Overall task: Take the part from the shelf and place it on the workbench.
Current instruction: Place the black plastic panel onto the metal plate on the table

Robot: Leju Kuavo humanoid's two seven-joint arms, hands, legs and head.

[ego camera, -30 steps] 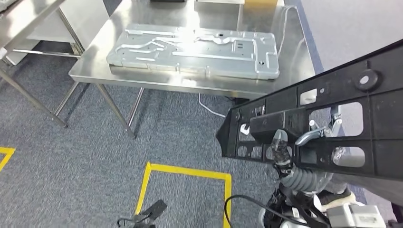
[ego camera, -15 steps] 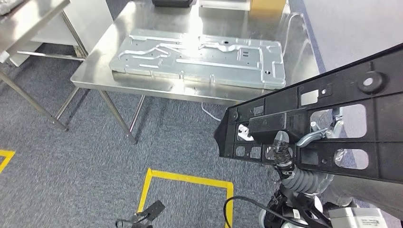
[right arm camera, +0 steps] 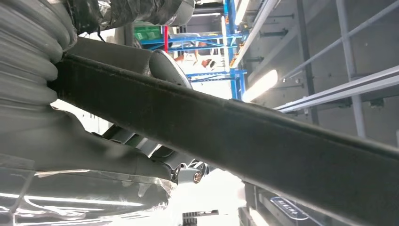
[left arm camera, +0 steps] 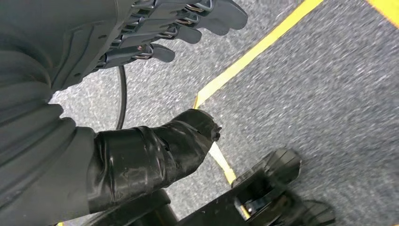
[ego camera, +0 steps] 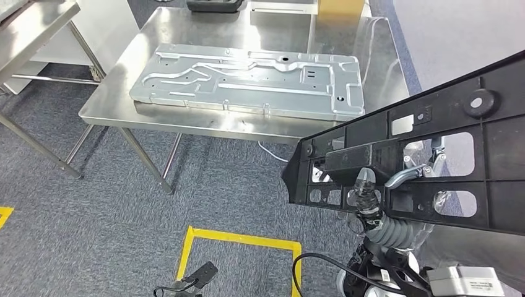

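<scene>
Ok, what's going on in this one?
The robot's right hand holds a long black plastic part up in the air, short of the steel workbench ahead. A large silver metal panel lies flat on the bench. The left hand hangs open over the grey carpet, holding nothing. The part is not yet placed.

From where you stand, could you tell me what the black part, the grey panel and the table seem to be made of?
Black part: likely moulded plastic, matte, with ribs and cut-outs.
Grey panel: probably stamped sheet metal, dull silver, with pressed ridges.
Table: apparently stainless steel, with a shiny, reflective top.
</scene>
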